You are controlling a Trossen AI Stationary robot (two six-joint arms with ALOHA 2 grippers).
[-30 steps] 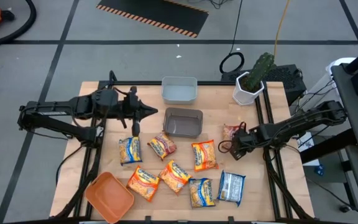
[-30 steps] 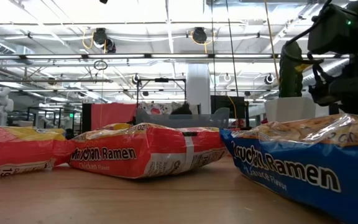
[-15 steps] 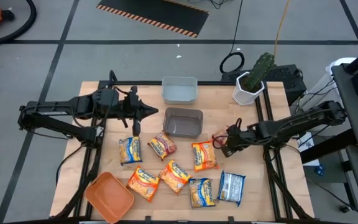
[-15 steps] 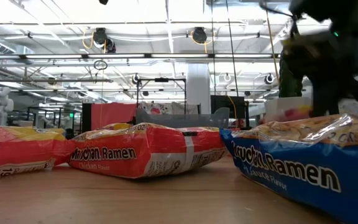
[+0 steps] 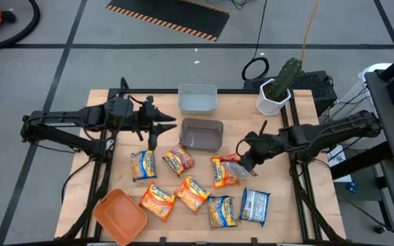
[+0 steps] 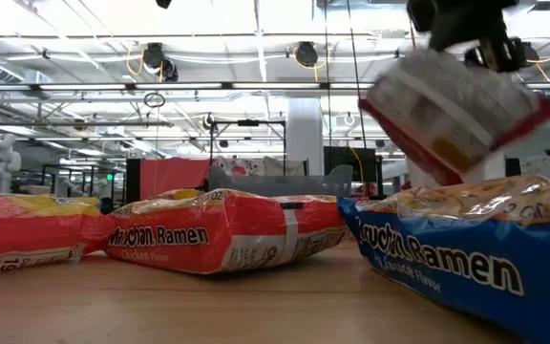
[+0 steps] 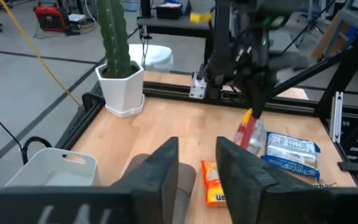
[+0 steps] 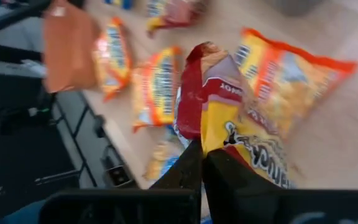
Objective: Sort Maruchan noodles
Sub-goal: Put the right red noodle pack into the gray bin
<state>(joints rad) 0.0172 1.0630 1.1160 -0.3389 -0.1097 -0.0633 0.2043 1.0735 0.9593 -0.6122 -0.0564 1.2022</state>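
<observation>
the right tool [image 5: 243, 158] is gripping a reddish noodle packet [image 5: 240, 164] by one edge, its fingers pinched tight on the wrapper, and is holding it in the air just above the orange packet [image 5: 223, 171] near the middle of the counter [image 5: 299, 208]. in the low view the held packet [image 6: 452, 107] is hanging tilted above the blue packet [image 6: 466, 248]. the other packets are lying flat on the counter in front of the grey bin [image 5: 202, 134], with a blue-and-silver packet [image 5: 254, 205] toward the front right. the left tool [image 5: 164, 126] is hovering beside the grey bin with its fingers [image 7: 160, 171] slightly apart, holding nothing. an orange tray [image 5: 120, 216] is sitting at the front left corner.
</observation>
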